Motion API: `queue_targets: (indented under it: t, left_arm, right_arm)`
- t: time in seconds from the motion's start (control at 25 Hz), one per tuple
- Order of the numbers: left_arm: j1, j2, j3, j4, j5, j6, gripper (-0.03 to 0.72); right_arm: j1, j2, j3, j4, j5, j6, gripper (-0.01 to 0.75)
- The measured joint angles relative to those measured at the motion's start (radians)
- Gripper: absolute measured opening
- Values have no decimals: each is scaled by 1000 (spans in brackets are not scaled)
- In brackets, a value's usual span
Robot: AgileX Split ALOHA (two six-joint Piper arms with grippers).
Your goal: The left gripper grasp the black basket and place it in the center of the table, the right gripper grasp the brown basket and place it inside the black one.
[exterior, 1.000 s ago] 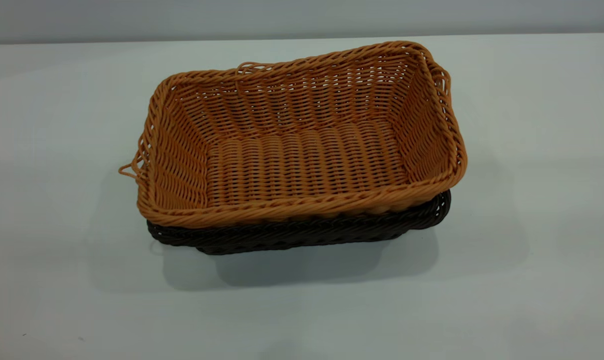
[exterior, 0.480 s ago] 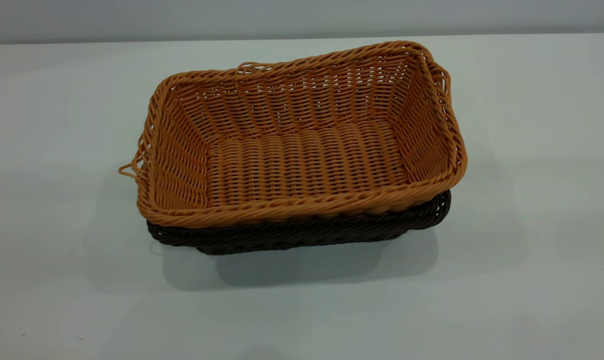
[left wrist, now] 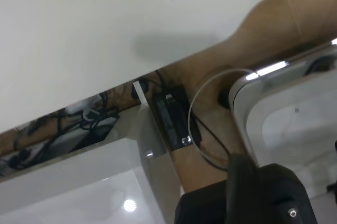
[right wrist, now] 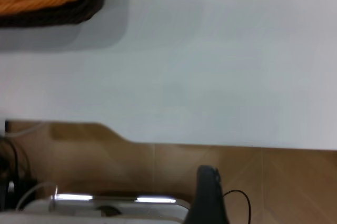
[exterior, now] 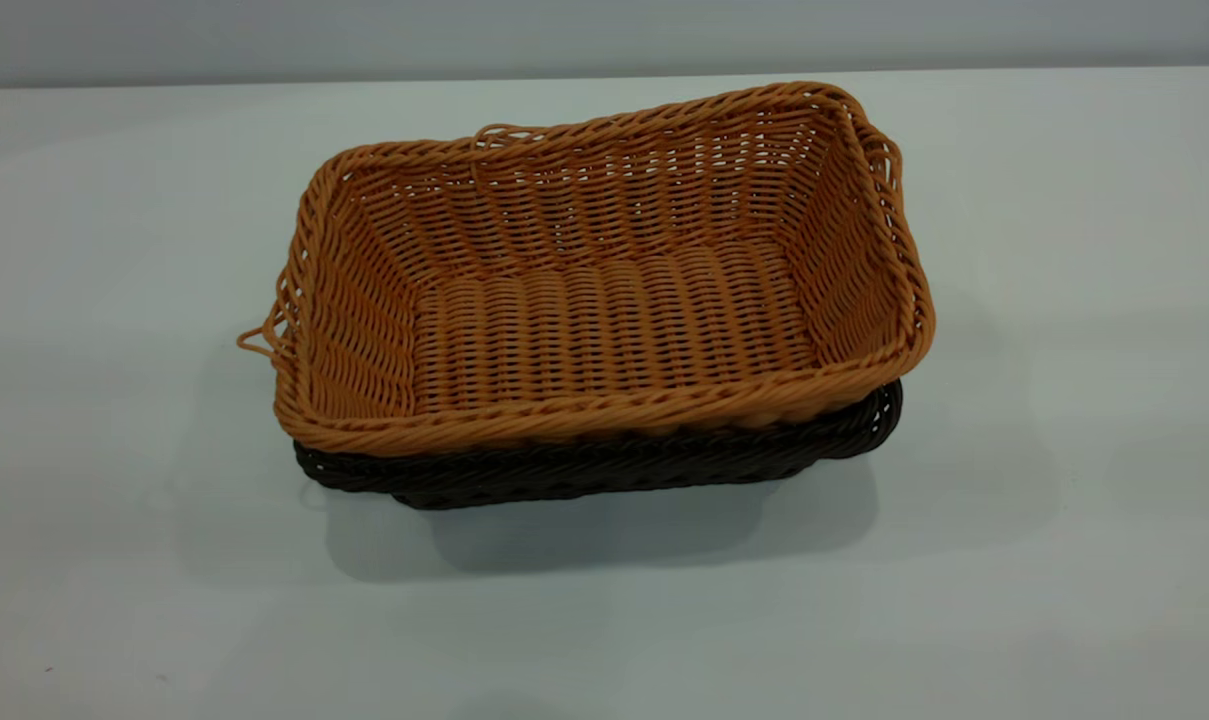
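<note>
Orange-tan wicker: brown basket (exterior: 604,270) nested inside black basket (exterior: 604,465), tilted slightly, right end riding higher; only the dark rim showing along the near side and right corner. Pair at centre of table (exterior: 1064,250). Left gripper (left wrist: 253,192) off beyond the table edge, jaws hidden, state cannot be told. Right gripper (right wrist: 210,197) likewise past the edge, well apart from baskets; jaw state unclear.
</note>
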Motion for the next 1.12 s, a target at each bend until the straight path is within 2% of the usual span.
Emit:
queue_targets:
  t: [0.24, 0.4, 0.52, 0.8, 1.12]
  left_arm:
    - [233, -157, 1, 3, 2, 0, 356]
    - [320, -320, 1, 3, 9, 0, 356]
    - [346, -443, 2, 3, 15, -1, 356]
    - [350, -705, 2, 3, 32, -2, 356]
    - [359, -727, 2, 4, 38, -3, 356]
  right_arm:
    - [-151, -115, 0, 1, 0, 0, 521]
    - [-159, -236, 0, 2, 2, 0, 521]
    - [-160, -314, 0, 2, 5, 0, 521]
    - [-160, -469, 0, 3, 10, 0, 521]
    - [-160, -469, 0, 20, 12, 0, 521]
